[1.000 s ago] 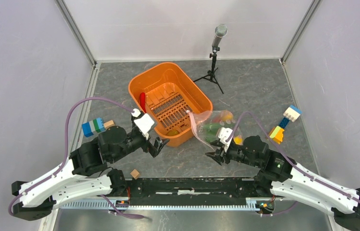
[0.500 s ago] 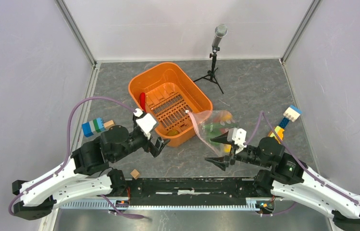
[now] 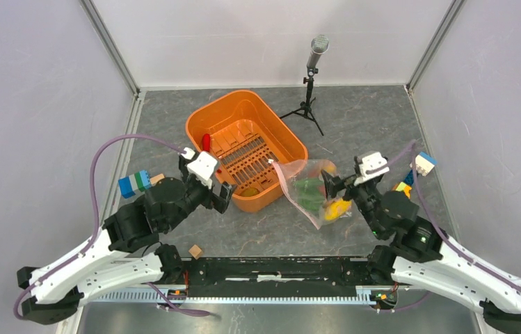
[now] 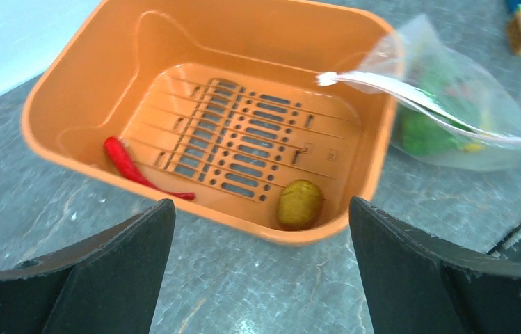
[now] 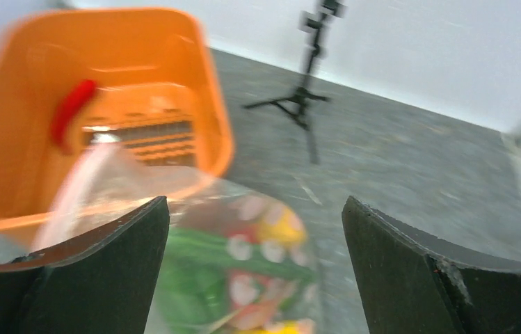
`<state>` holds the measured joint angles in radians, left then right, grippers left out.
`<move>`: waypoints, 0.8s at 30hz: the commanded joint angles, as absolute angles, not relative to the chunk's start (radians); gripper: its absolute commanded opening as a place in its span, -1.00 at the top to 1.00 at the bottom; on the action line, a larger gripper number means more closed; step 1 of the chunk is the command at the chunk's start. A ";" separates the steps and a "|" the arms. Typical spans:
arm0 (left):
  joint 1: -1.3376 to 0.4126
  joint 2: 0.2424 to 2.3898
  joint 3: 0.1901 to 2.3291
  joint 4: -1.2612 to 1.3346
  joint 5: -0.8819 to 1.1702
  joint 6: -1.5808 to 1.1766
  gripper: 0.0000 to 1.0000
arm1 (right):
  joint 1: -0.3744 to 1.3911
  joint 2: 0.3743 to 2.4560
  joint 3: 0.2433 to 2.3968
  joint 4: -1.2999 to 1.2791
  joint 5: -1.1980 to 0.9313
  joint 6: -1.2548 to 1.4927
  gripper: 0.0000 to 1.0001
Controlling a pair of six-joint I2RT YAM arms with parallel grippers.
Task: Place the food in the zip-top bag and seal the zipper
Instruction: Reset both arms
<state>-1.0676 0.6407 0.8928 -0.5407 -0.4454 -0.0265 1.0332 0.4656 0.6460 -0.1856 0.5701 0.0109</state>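
The clear dotted zip-top bag lies right of the orange basket, its mouth against the basket's near right corner. It holds green, red and yellow toy food. In the left wrist view the bag has its white zipper strip running from the basket rim. A red pepper and an olive-yellow piece lie in the basket. My left gripper is open and empty at the basket's near rim. My right gripper is open and empty over the bag's right side; that view is blurred.
A microphone on a small tripod stands behind the basket. Coloured blocks lie at the left and at the right. A small wooden cube lies near the front rail. Grey walls enclose the table.
My right gripper has swung from the bag's near side forward and right, over the bag's right part. My left gripper has edged a little toward the basket.
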 commanded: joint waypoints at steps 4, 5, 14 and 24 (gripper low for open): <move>-0.644 0.758 0.991 -0.616 -0.243 -0.140 -1.00 | 0.983 0.668 0.747 -0.234 1.066 -0.045 -0.96; -0.578 0.783 1.026 -0.666 -0.231 -0.167 -1.00 | 0.955 0.663 0.749 -0.233 1.050 -0.044 -0.96; -0.271 0.848 1.071 -0.685 -0.136 -0.334 -1.00 | 0.435 0.732 0.767 -0.301 0.611 -0.025 -0.96; -0.272 0.788 1.028 -0.749 -0.535 -0.525 -1.00 | 0.302 0.588 0.580 -0.235 0.285 0.052 -0.96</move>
